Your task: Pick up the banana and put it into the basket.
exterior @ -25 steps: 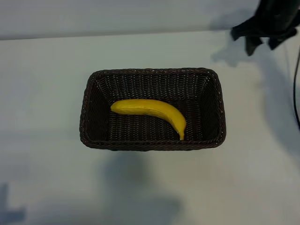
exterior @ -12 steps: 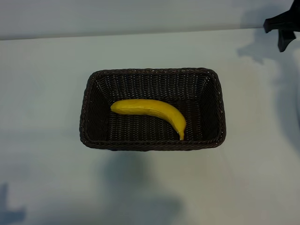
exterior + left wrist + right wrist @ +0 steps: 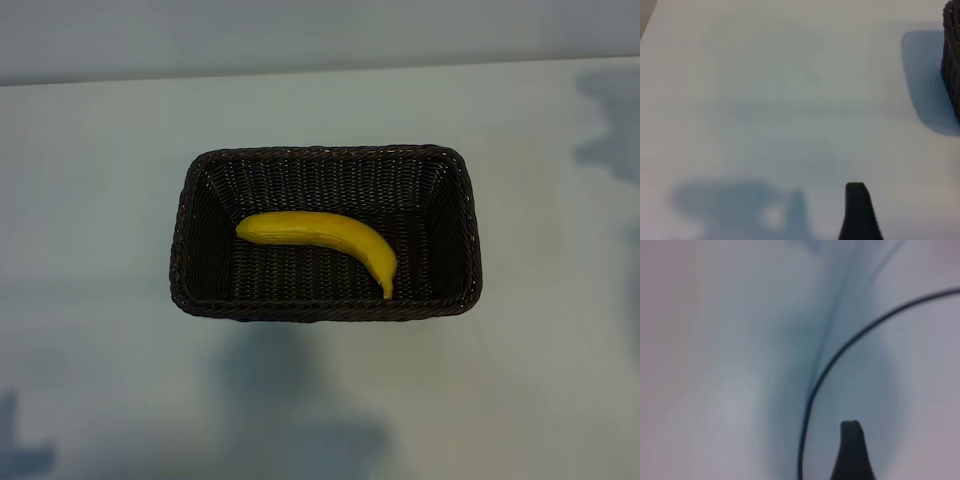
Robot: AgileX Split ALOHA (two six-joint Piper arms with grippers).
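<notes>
The banana (image 3: 322,238) lies inside the basket (image 3: 205,300), flat on the woven floor, its blunt end toward the basket's left half and its curve sweeping down to the darker stem tip, which rests close to the near wall, right of the middle. The fruit sits with its blunt end right up against the left short end wall and nothing grips it. The basket, dark brown wicker with sloped sides and a braided rim, stands squarely on the pale table (image 3: 90,180), its long sides running across the exterior view; soft shadows fall on the tabletop in front of it and at the far right corner. Neither arm appears in that overhead picture. In the left wrist view, a single dark fingertip (image 3: 858,210) of the left gripper hangs over bare table, with a sliver of the basket's woven wall (image 3: 952,55) at the edge of the picture, well apart from it; its jaws stand fairly wide with nothing between them. In the right wrist view, one dark fingertip (image 3: 852,450) of the right gripper hangs above the tabletop beside a thin black cable (image 3: 840,352) that curves across the surface; those jaws too are spread wide and empty.
</notes>
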